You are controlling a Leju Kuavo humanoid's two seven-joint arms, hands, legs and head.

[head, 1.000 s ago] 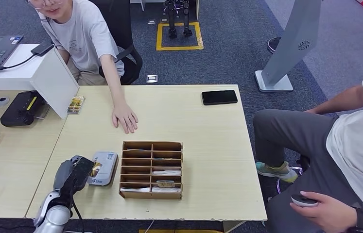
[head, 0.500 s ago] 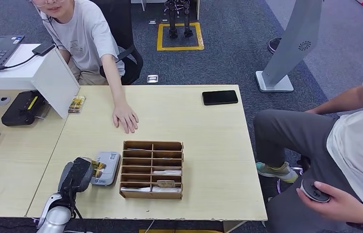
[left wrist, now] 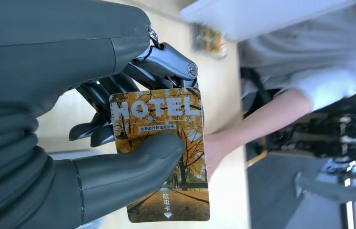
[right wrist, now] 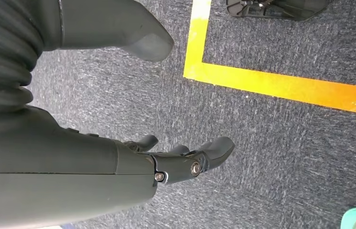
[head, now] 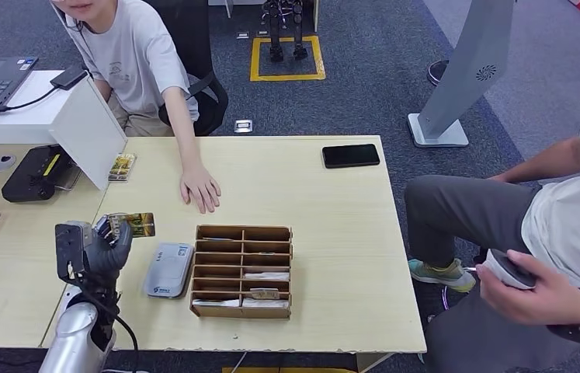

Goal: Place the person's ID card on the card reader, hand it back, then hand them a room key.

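Observation:
My left hand [head: 96,245] is raised above the table's left side and pinches a yellow card [head: 137,224] printed "HOTEL" between thumb and fingers. The left wrist view shows the same card [left wrist: 161,157] under my thumb [left wrist: 133,167]. The grey card reader [head: 168,270] lies flat on the table, just right of my hand and left of the box, with nothing on it. A person's hand [head: 199,189] rests palm down on the table beyond the reader. My right hand [right wrist: 185,162] hangs over dark carpet, fingers apart, holding nothing.
A brown compartment box [head: 243,271] with several cards stands right of the reader. A black phone [head: 350,155] lies at the table's far right. Another card [head: 121,166] lies by a white stand [head: 88,128]. A second person [head: 550,233] sits at the right, holding a small device.
My left hand has lifted the card off the reader and drawn it up and to the left, turning it toward the person. The seated person at right raised their device.

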